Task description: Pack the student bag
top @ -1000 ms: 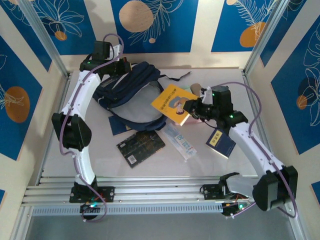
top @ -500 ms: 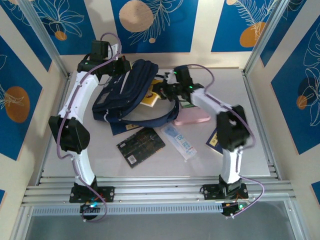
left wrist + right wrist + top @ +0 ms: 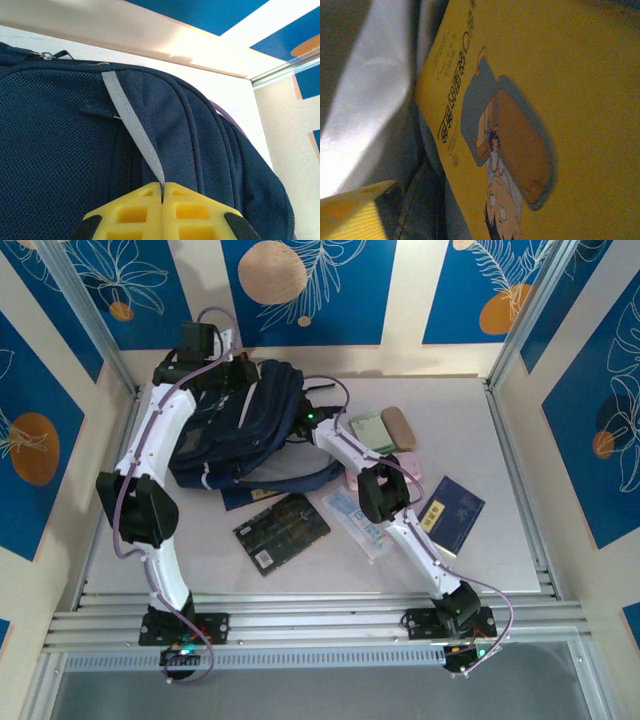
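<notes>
Black and flat, a patterned rectangular card (image 3: pixel 281 531) lies nearest the arm bases on the pale table (image 3: pixel 500 550), with a clear plastic pouch (image 3: pixel 360 522) and a navy-blue booklet (image 3: pixel 450 512) to its right, all unpacked. Farther back, at the far left of the table, sits the large navy-blue fabric student bag (image 3: pixel 235 425). It looks soft and slumping, so I judge it will fold and slide unless its mouth is held up; seams, webbing and straps are the firm places to take it. The left gripper (image 3: pixel 162 192) does so, jaws pinched tight on the bag's thin light stripe (image 3: pixel 132 125). The right gripper (image 3: pixel 298 426) reaches inside, where a stiff yellow illustrated book (image 3: pixel 560 100) rests against grey lining (image 3: pixel 370 100); one yellow fingertip (image 3: pixel 350 212) shows, and its jaws are opening wide.
</notes>
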